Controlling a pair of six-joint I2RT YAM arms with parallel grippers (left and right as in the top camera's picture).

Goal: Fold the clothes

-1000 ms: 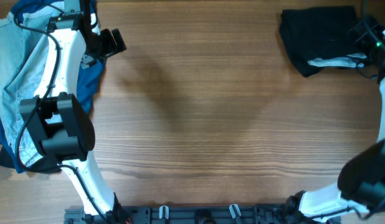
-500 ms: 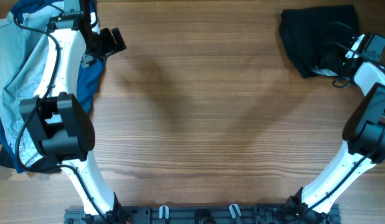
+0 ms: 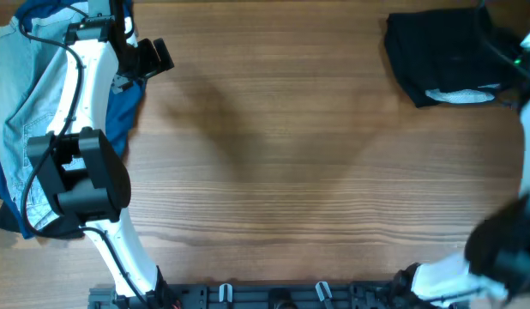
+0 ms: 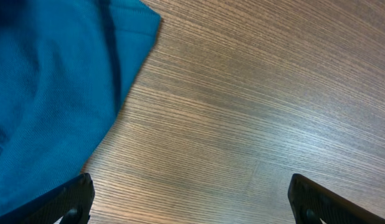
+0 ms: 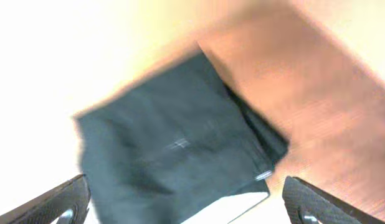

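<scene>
A pile of clothes lies at the table's far left: a light denim garment point(image 3: 25, 94) over a blue garment point(image 3: 123, 112). The blue garment also shows in the left wrist view point(image 4: 49, 93). My left gripper point(image 3: 153, 56) hangs open and empty over bare wood just right of the pile point(image 4: 192, 202). A folded black garment point(image 3: 441, 51) with a white strip lies at the far right corner; it also fills the right wrist view point(image 5: 174, 149). My right gripper point(image 5: 186, 202) is open and empty above it; in the overhead view it sits blurred at the right edge point(image 3: 526, 47).
The wooden table point(image 3: 291, 172) stretches between the two piles. A black rail point(image 3: 274, 296) with clips runs along the front edge. The left arm point(image 3: 76, 172) crosses over the denim pile.
The right arm has swung around by the black garment, in toward it and back out to the right edge. The left arm and both piles have not moved.
</scene>
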